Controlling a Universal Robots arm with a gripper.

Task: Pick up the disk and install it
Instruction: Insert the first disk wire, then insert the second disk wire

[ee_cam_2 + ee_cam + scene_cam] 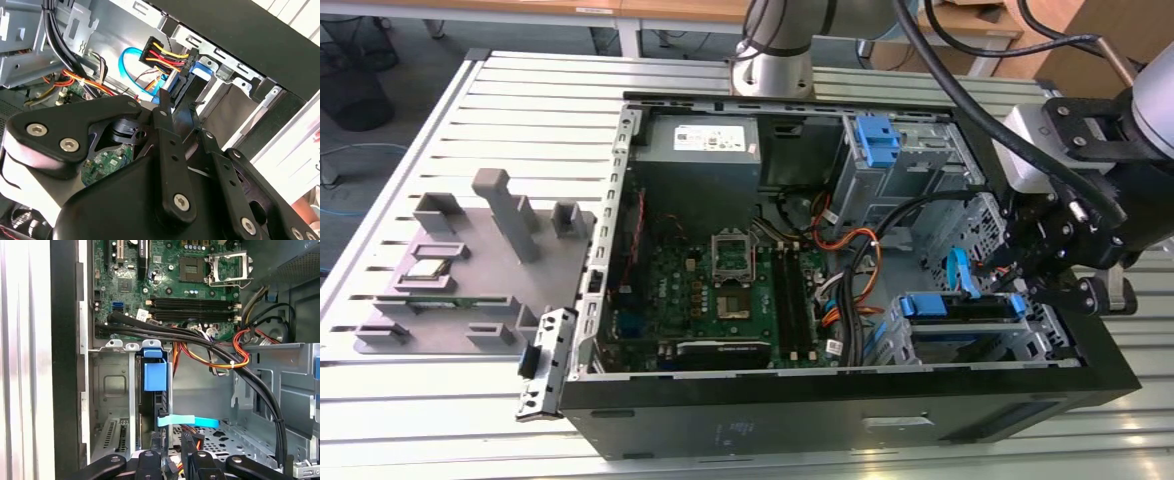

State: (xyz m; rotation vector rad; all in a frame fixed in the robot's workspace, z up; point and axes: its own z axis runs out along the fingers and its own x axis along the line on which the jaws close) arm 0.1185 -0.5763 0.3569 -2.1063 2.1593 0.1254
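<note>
Blue plastic rails mark the disk (963,306), which sits on edge in the metal drive cage (1014,345) at the front corner of the open computer case (854,400), toward the exterior view's right. In the first wrist view the disk (154,390) stands slotted in the cage, its blue tab up, a light-blue ribbon cable (187,421) just beside it. The gripper (1034,285) hangs right over that bay; its black fingers (150,460) are partly open. The green motherboard (720,290) lies in the middle of the case.
</note>
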